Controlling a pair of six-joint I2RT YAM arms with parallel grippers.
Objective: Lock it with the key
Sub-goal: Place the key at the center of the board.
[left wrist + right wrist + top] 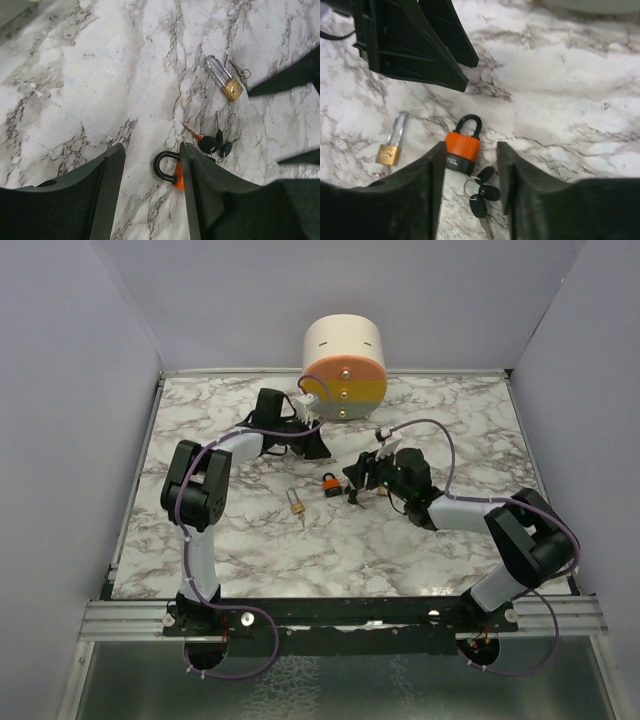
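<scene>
Our left hand (150, 150) is open, its two black fingers (107, 170) spread with nothing held between them. It sits on the far side of the orange padlock with a black shackle (462, 147), whose loop shows in the gap between those fingers in the left wrist view. Our right hand (470, 146) is open as well and grips nothing. In its own wrist view the orange padlock lies on the tabletop between the two fingertips, close against one finger (432, 170), though we cannot tell whether they touch. The key (482, 190), a small bunch with black plastic heads and short silvery blades on a ring, lies loose just beside the body end of the orange padlock, opposite its shackle and free of both hands. A small brass padlock with a silvery shackle (296, 503) lies near the orange padlock but apart from it, to its left in the top view, with a tiny pair of metal keys (241, 72) just beside it. All of these rest on the white marble-patterned tabletop (420, 540). Beyond the orange padlock, at the far edge, sits a cream cylinder with an orange and yellow face (343, 365).
</scene>
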